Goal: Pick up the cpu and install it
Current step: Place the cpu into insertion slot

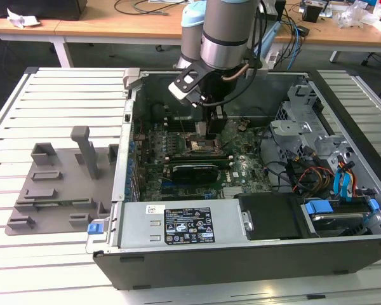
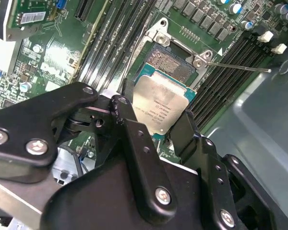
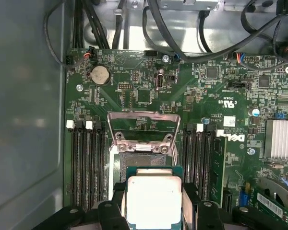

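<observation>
The cpu is a flat square chip with a silvery top and a thin green rim. My gripper is shut on it, one black finger on each of two opposite edges. In the first wrist view the cpu hangs just over the near part of the open socket, whose pin field still shows beyond it. From the exterior view, the gripper reaches down into the open computer case over the motherboard's socket area.
The socket's load plate stands open and its thin lever sticks out sideways. Memory slots flank the socket. A grey fixture tray lies at the exterior view's left of the case. Drive cages and cables fill the case's right.
</observation>
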You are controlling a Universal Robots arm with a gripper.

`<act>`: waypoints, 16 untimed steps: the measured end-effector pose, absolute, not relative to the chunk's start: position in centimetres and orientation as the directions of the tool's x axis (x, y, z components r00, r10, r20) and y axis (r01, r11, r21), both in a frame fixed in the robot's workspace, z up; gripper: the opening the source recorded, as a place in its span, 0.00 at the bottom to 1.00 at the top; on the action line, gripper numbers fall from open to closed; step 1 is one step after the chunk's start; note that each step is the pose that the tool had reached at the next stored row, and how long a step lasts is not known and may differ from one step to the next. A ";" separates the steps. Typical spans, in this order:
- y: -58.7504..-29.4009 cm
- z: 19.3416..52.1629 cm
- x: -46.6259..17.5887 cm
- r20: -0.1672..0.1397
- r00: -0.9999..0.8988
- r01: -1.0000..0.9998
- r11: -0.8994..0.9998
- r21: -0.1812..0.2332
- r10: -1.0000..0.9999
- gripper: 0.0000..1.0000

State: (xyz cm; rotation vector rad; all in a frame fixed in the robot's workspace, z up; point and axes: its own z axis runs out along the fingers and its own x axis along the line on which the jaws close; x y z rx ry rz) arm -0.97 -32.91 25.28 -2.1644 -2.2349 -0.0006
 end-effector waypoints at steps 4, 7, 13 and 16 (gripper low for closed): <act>-32.9 24.3 -1.0 0.022 -0.030 0.999 0.030 -0.021 0.999 0.55; -32.8 23.5 -1.1 0.021 -0.030 0.999 0.030 -0.021 0.999 0.55; -32.7 21.9 -1.4 0.021 -0.030 0.999 0.030 -0.021 0.999 0.55; -32.7 21.2 -1.5 0.021 -0.030 0.999 0.030 -0.021 0.999 0.55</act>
